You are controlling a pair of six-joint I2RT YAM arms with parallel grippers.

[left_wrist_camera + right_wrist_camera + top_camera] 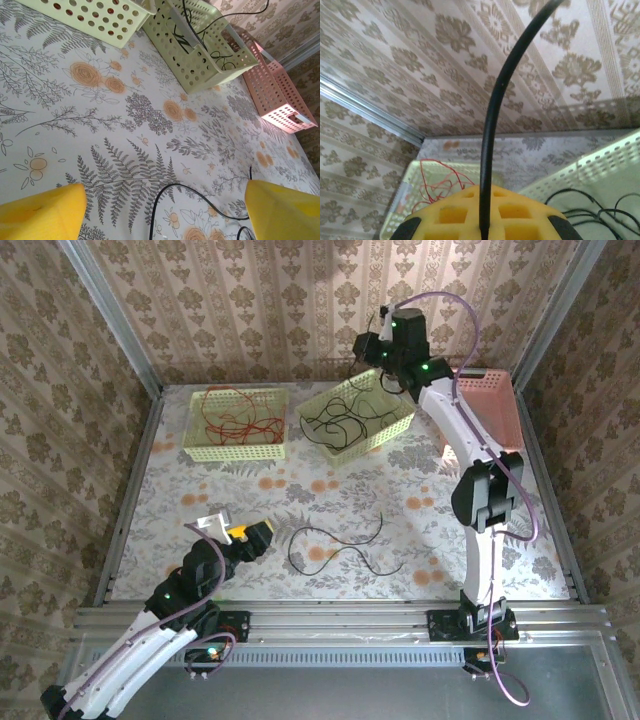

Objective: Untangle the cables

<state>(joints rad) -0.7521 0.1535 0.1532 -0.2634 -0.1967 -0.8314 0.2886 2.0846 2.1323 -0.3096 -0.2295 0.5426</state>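
**Item 1. My right gripper** (482, 227): yellow foam-padded fingers pressed together and clamped on one thin black cable (492, 145), which rises from between the pads and arcs overhead. I hold it high at the back of the table, above a pale green perforated plastic basket (380, 443) that holds a heap of loose black cables (345, 425).

**Item 2. My left gripper** (253, 531): yellow fingers (42, 212) spread wide, holding nothing. It sits low over the flower-and-fern printed tablecloth (200, 490), front left.

**Item 3. Loose black strand** (340, 545): a single thin wire lying on the cloth in an open loop with a wavy tail, just right of my left gripper. From the left wrist, its curve runs from the middle of the gap between my pads toward one of them. It lies on the cloth and touches neither pad.

**Item 4. Red cables** (235, 415): a tangle of hair-thin wires in a second pale green basket (235, 450), back left, apart from the black ones.

**Item 5. Pink perforated plastic basket** (495, 405): back right. I cannot tell its contents.

**Handling note, my judgement.**
- **Right gripper:** the clamped cable looks bound for the black heap. I should part these fingers only when its hanging length is over the basket's inside, so it does not drape over the rim.
- **Left gripper:** I should come down astride a single run of the strand, away from where its two runs come close. I should close square across it and lift slowly so the loop opens rather than tightens.
- **Risk:** so thin a wire may slip from soft pads, or the pads may pinch cloth.
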